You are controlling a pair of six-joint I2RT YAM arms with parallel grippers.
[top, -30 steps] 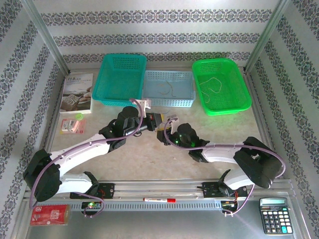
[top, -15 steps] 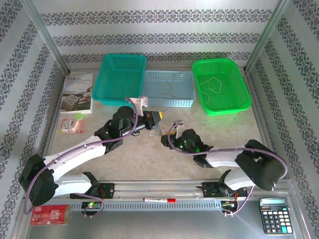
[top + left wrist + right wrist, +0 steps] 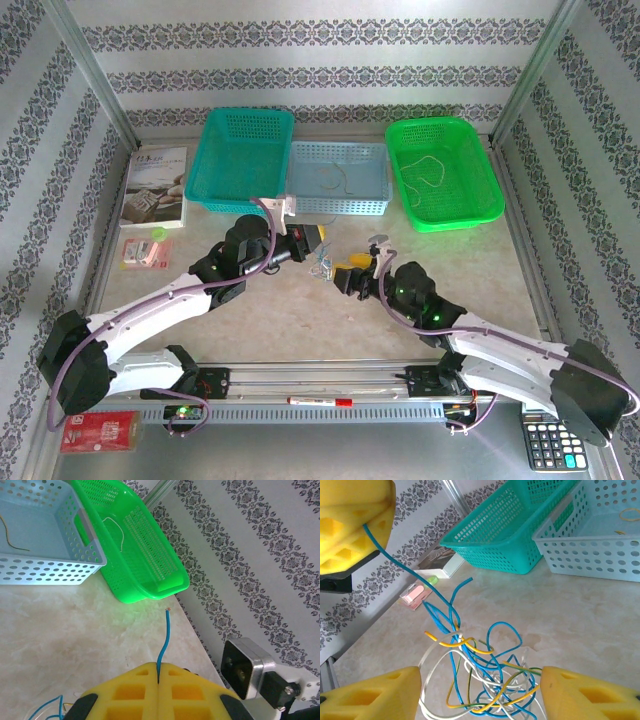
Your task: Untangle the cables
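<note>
The cables (image 3: 485, 672) form a tangle of blue, white and yellow strands, and my right gripper (image 3: 480, 695) stands open around it with a yellow finger on either side. One blue cable (image 3: 164, 640) runs up from the tangle into my left gripper (image 3: 158, 672), which is shut on it, the tip poking out past the pads. From above, the left gripper (image 3: 318, 236) is just left of the tangle (image 3: 322, 262) and the right gripper (image 3: 347, 271) just right of it, mid-table.
Along the back stand a teal basket (image 3: 245, 155), a pale blue basket (image 3: 340, 205) with one loose cable and a green basket (image 3: 445, 215) with a whitish cable (image 3: 425, 170). A book (image 3: 155, 185) and a pink pack (image 3: 145, 250) lie at left, a calculator (image 3: 550, 430) at front right.
My right gripper has opened and drawn a little to the right, its arm swinging out low to the right. The left gripper stayed shut on the blue cable.
</note>
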